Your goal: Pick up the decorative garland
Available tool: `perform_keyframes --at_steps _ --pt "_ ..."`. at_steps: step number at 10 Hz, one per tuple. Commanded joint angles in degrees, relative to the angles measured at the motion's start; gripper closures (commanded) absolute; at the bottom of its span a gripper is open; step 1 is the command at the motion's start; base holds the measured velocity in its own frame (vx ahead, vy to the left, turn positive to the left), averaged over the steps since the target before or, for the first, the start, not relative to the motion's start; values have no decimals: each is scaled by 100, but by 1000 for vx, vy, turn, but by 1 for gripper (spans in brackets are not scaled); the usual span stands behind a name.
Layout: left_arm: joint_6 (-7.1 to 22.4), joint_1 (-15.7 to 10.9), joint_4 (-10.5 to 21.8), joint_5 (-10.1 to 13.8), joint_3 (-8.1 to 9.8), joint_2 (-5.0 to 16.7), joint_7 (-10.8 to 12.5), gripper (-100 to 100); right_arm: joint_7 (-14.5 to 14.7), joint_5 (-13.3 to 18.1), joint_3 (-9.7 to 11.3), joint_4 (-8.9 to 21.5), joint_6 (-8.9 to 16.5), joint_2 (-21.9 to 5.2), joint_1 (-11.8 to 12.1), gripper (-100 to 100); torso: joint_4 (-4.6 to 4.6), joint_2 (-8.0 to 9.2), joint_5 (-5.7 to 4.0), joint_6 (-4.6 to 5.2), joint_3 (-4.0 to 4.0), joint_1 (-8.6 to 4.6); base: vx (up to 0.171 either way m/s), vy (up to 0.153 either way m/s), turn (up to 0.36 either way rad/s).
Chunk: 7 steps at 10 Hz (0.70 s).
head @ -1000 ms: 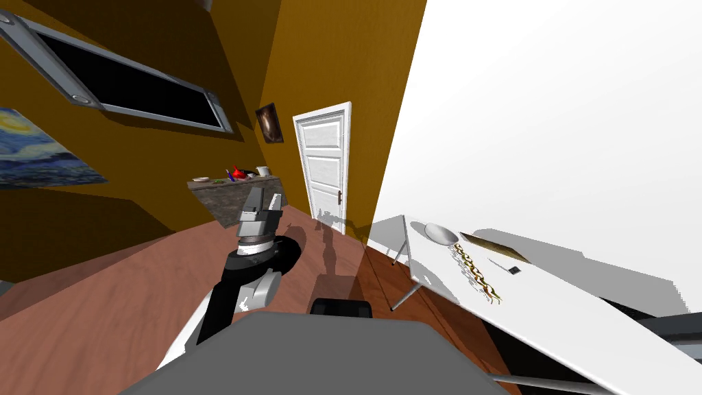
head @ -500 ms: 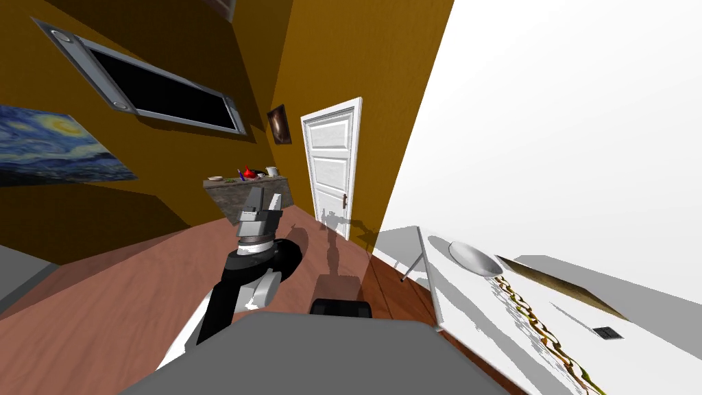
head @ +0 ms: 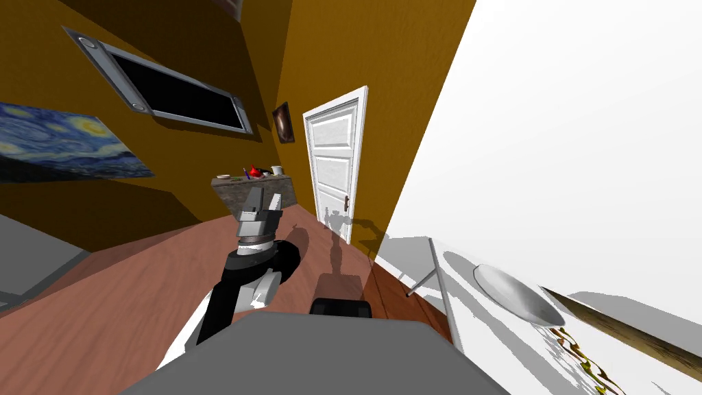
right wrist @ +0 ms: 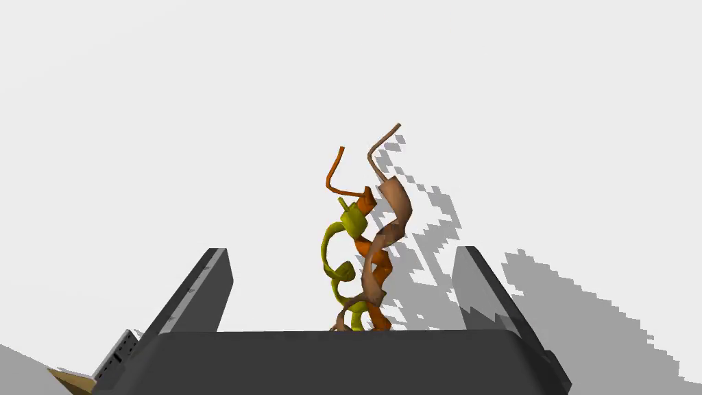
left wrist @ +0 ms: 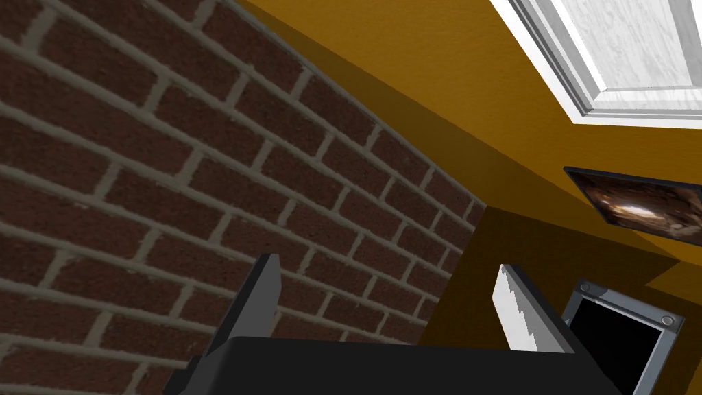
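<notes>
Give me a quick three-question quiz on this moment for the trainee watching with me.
1. True or false: the right gripper is shut on the garland.
2. In the head view, what sits nearest the garland on the white table?
A. a grey bowl
B. a mug
C. a book
3. Fill in: the left gripper, raised in front of the chest, has its fingers ___.

Key:
1. False. The fingers stand open on either side of the garland and do not touch it.
2. A
3. open
</notes>
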Motion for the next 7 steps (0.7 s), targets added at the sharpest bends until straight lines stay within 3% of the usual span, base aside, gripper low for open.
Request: perform_keyframes --at_steps 1,3,4,5,6,7 --pt "0 0 0 0 0 0 0 0 -29 30 66 14 49 -74 32 -100 0 0 0 0 0 0 225 -176 138" --pt "0 1 0 0 1 1 0 0 -49 68 142 -32 78 -92 22 -100 -5 -20 -9 0 -12 -27 208 -168 121" --pt "0 0 0 0 0 0 0 0 -53 73 139 18 47 -83 -8 -100 -3 -11 -8 1 -7 -19 77 -66 39" --pt "0 0 0 0 0 0 0 0 -58 78 145 19 48 -85 -15 0 4 23 -2 6 12 12 16 -14 2" --pt "0 -1 0 0 -1 -1 0 0 -115 85 252 34 131 67 -79 -100 11 50 5 7 28 35 -34 -14 251" --pt "0 -2 1 0 -1 -1 0 0 -154 91 324 44 187 169 -122 -100 16 71 7 2 41 40 -79 -20 285"
